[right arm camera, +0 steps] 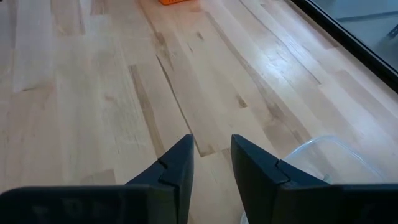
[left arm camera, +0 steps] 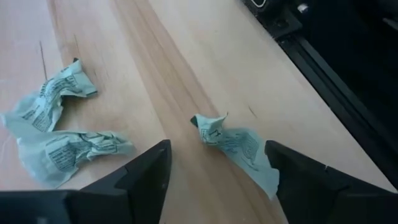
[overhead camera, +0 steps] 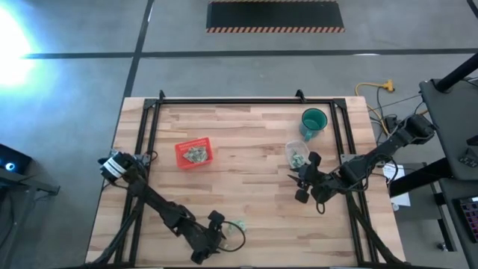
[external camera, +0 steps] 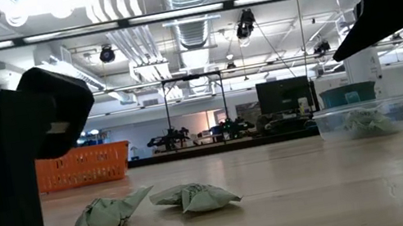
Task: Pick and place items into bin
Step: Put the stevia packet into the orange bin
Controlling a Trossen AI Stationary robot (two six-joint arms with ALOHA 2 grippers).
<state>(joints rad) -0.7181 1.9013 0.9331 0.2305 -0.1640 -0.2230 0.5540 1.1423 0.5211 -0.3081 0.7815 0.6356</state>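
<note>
Here, I see the wooden table (overhead camera: 246,187) with the red bin (overhead camera: 194,153) as my landmark, some crumpled wrappers already inside it. To the bin's right, well apart, stand a clear tub (overhead camera: 297,154) holding more wrappers and, beyond it, a green cup (overhead camera: 314,122). My right gripper (right arm camera: 210,163) hangs just beside the tub, on its side away from the cup, fingers narrowly parted and gripping nothing. My left gripper (left arm camera: 217,171) sits low at the table's near edge, well below the bin, jaws spread wide around one loose wrapper (left arm camera: 235,144) without clamping it. Two more wrappers (left arm camera: 53,130) lie near it on the wood.
</note>
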